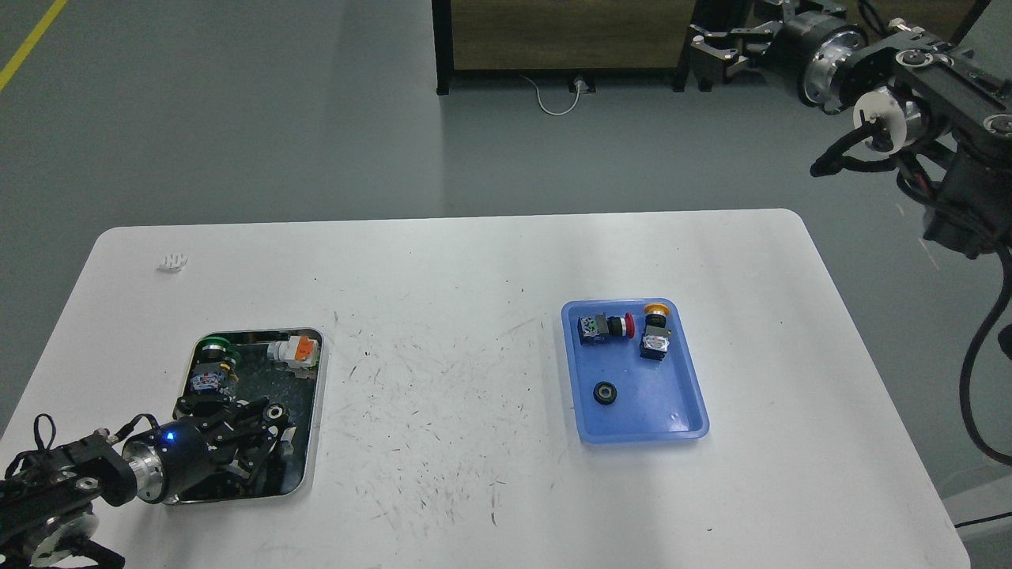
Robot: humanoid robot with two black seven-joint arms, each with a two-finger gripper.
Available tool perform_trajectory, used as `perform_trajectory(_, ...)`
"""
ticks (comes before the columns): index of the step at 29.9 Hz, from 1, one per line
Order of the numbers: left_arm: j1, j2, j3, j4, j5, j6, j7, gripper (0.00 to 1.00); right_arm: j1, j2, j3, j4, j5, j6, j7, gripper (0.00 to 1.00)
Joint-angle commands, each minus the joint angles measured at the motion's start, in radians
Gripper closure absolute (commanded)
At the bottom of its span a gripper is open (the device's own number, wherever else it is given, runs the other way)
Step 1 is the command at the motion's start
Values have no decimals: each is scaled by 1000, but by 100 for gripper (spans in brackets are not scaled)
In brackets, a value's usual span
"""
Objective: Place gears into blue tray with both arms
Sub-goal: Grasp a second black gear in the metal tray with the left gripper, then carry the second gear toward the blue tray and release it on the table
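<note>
One gear (606,393), black with a silvery hub, lies in the blue tray (660,411) on the right of the table. A second gear (274,412) lies in the steel tray (318,395) at the left. My left gripper (265,427) is low inside the steel tray with its dark fingers right at that gear; against the dark tray bottom their gap is unclear. My right gripper (708,51) hangs high at the upper right, far beyond the table, with its fingers apart and nothing between them.
The blue tray also holds a red-capped switch (605,326) and a yellow-capped switch (655,336). In the steel tray lie a green-capped switch (212,359) and an orange-and-white part (296,350). A small white piece (172,261) sits on the table's far left.
</note>
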Motion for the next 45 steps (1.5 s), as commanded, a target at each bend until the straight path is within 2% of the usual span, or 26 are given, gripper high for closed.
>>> perform_trajectory(1, -11, 21, -14, -9, -3, -18, -3, 80, -2, 3, 1, 0, 0, 0, 1, 8)
perform_trajectory(7, -26, 48, -24, -29, -5, -40, -3, 80, -2, 4, 0, 0, 0, 0, 1, 8)
perform_trajectory(12, -74, 94, -24, -103, -7, -63, 5, 80, -3, 9, 0, -9, 0, 0, 1, 8)
perform_trajectory(17, -138, 121, -19, -212, -7, -64, 69, 80, -6, 9, 0, -15, 0, 0, 1, 8)
perform_trajectory(23, -201, 84, 1, -305, 9, -72, 146, 80, -5, 1, -2, -32, 0, 2, 1, 8)
perform_trajectory(27, -244, -9, 41, -318, 29, -64, 184, 80, -5, -2, -2, -46, 0, 2, 1, 8)
perform_trajectory(31, -316, -129, 146, -283, 30, -44, 186, 79, -6, -1, -2, -66, 0, 0, 1, 8)
perform_trajectory(39, -378, -312, 239, -198, 29, -43, 187, 78, 4, 44, -40, -140, 0, 0, 1, 8)
perform_trajectory(45, -382, -456, 269, -85, 27, -43, 187, 78, 6, 70, -43, -169, 0, 0, 1, 8)
